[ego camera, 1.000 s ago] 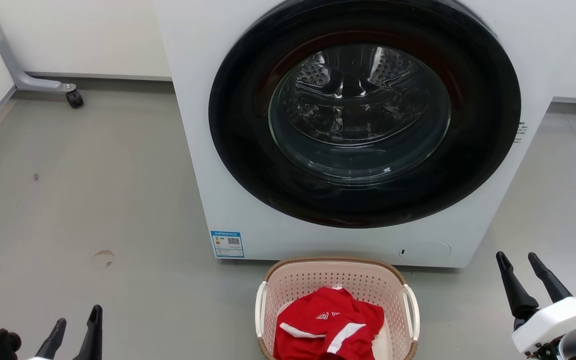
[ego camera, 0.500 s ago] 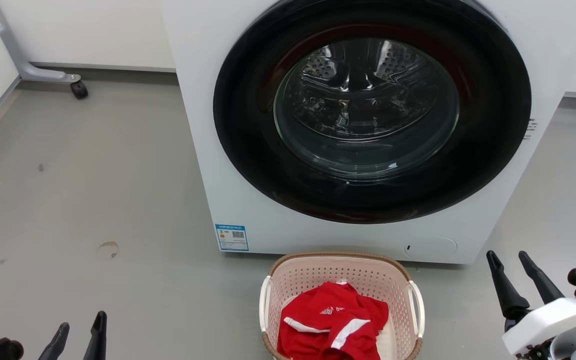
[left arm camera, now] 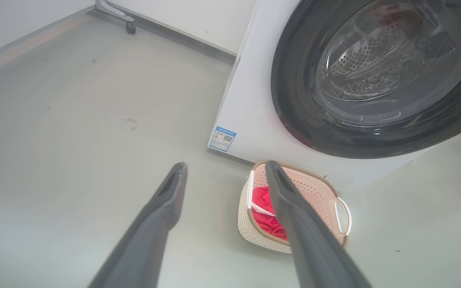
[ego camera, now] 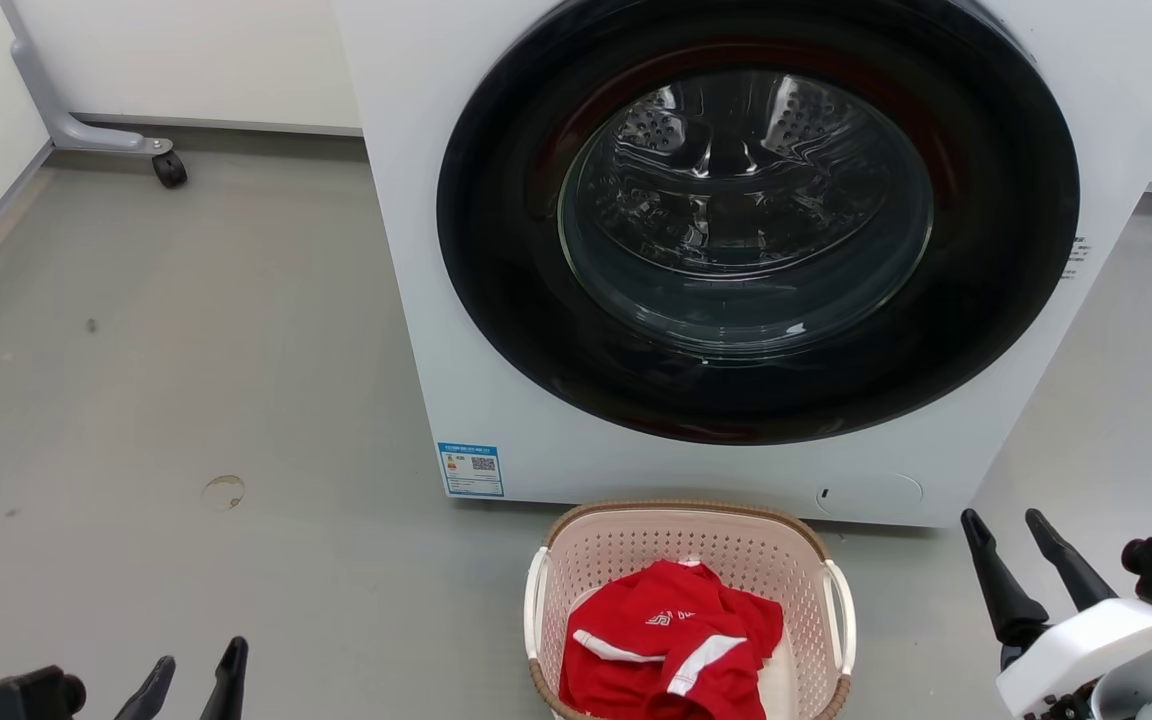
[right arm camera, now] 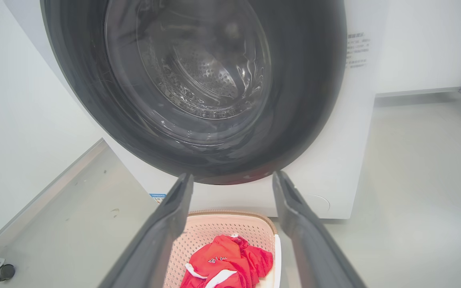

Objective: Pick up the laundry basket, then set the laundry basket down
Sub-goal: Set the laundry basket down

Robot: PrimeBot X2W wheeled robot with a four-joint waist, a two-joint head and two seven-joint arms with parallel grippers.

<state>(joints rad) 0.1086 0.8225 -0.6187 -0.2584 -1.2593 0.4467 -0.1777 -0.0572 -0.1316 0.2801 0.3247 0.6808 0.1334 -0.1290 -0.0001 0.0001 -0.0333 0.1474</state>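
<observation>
basket is sitting on the floor at bottom centre of the head view, just in front of the washer, below its round door. Cannot tell if the rim is touching the washer. A red shirt with white stripes is lying crumpled inside it. The white handles are facing frame left and frame right.

left gripper is showing at lower left, fingers apart, nothing between them, well apart from the basket. right gripper is hanging at lower right, fingers also spread and holding nothing, near the basket's right handle but not touching it.

Left wrist view: left gripper is pointing down at the floor, one finger overlapping the basket in frame. Right wrist view: right gripper is pointing at the lower door, with the basket at bottom centre between the fingers in frame.

A blue sticker is showing on the washer's lower left corner.
</observation>
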